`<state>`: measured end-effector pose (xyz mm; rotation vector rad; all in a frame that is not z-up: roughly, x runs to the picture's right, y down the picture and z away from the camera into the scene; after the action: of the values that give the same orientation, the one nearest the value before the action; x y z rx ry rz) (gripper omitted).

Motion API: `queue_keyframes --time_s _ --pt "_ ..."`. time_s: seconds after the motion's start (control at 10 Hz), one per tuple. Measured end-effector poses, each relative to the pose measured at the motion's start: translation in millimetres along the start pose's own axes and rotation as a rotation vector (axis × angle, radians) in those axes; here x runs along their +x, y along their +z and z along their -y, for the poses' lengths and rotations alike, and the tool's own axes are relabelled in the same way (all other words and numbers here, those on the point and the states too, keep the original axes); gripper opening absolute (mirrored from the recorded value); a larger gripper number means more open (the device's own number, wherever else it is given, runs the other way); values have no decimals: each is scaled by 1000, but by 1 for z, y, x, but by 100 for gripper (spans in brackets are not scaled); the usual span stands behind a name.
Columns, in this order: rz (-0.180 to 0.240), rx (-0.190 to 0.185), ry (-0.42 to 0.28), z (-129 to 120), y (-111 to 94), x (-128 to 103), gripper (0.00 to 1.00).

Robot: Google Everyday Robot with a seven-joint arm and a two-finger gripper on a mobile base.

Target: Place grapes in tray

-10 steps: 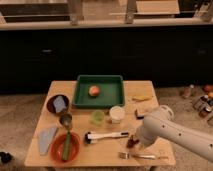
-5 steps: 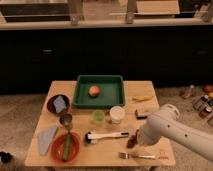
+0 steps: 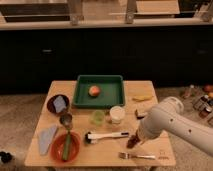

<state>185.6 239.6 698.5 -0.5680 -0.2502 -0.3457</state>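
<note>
The green tray [image 3: 82, 102] sits at the back middle of the wooden table [image 3: 155, 130], with an orange round fruit [image 3: 94, 90] inside it. My gripper [image 3: 132, 142] hangs low over the table's front right, between the white-handled brush [image 3: 106, 135] and the fork [image 3: 136, 156]. A small dark reddish lump [image 3: 130, 145] shows at its tip; it may be the grapes, but I cannot tell. Another small dark object [image 3: 140, 114] lies beside the white cup [image 3: 117, 114], partly behind my arm.
A banana [image 3: 142, 98] lies right of the tray. A green cup [image 3: 98, 117], a spoon [image 3: 66, 121], a dark bowl [image 3: 58, 104], a red bowl [image 3: 65, 146] and a grey cloth [image 3: 47, 137] fill the left side. Bottles [image 3: 202, 100] stand on the floor at right.
My arm's elbow has risen and shifted a little right. The gripper has risen a little over the same spot at the table's front right.
</note>
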Motion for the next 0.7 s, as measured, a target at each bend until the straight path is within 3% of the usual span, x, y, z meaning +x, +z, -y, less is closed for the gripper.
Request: queue_keyframes --time_s 0.4,0.6,0.7 --pt "-57 41 46 7 -12 0 62" --pt "-70 43 66 6 -11 8 79" --pt "-74 43 75 4 -10 12 80"
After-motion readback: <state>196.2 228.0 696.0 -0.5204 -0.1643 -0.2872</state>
